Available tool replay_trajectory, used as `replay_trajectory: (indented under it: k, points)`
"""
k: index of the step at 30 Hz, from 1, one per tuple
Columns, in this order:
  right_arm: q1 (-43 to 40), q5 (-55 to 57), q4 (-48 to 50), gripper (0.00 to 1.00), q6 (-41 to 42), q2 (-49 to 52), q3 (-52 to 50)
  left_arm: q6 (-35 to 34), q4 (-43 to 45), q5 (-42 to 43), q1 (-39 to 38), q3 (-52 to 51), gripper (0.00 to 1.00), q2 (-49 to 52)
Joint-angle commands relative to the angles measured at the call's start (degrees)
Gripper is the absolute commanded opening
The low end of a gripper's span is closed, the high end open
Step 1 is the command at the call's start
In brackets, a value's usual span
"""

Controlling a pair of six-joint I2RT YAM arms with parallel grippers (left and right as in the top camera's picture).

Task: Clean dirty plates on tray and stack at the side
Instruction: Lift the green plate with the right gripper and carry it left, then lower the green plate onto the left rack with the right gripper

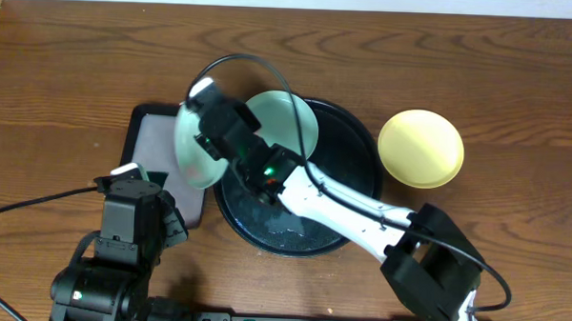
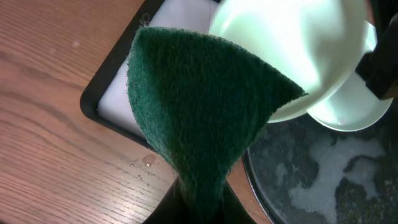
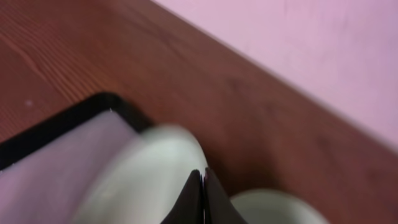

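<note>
Here, everything is placed against the round black tray point(image 1: 358, 144). Over its left rim, the right gripper point(image 3: 203, 202) has its fingers pressed together on the edge of one mint-green plate point(image 1: 197, 148), pinching it clear of the tray floor. This plate is tipped steeply up on edge. From overhead it reads as a narrow oval whose long axis runs from the far side of the tray's left rim toward the near side. The broad face seems to turn outward, away from the tray's middle and toward the rectangular black tray point(image 1: 146, 113) just beside the big tray's left edge. The gripped rim is the far, upper one.

A second mint-green plate point(image 1: 292, 123) lies flat inside the tray, in its far half, hollow side up. It is partly hidden by the right arm that crosses the tray from the near right. The yellow plate point(image 1: 420, 148) sits flat on the wooden table point(image 1: 80, 58) just outside the tray's right rim, also hollow side up.

Near the tray's left edge, the left gripper point(image 2: 196, 208) is clamped on the lower corner of a dark green scouring pad point(image 2: 199, 106). The pad stands upright and fans out wider toward its top, overlapping the tilted plate in the left wrist view. The tray floor there looks wet and foamy.
</note>
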Motion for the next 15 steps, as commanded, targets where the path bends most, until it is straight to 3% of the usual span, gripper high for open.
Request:
replay_trajectory:
  k: [1,9,15]
  points:
    - [1.88,3.87,3.32,0.01,-16.15,-0.22,1.18,1.14,-0.68,-1.09,0.28,-0.02,0.08,-0.02]
    - [5.29,3.87,11.32,0.01,-37.59,-0.22,1.18,1.16,-2.05,-1.11,0.31,-0.02,0.08,-0.02]
    - [6.43,3.89,14.05,0.01,-48.06,-0.22,1.18,1.16,-2.05,-1.11,0.31,-0.02,0.08,-0.02]
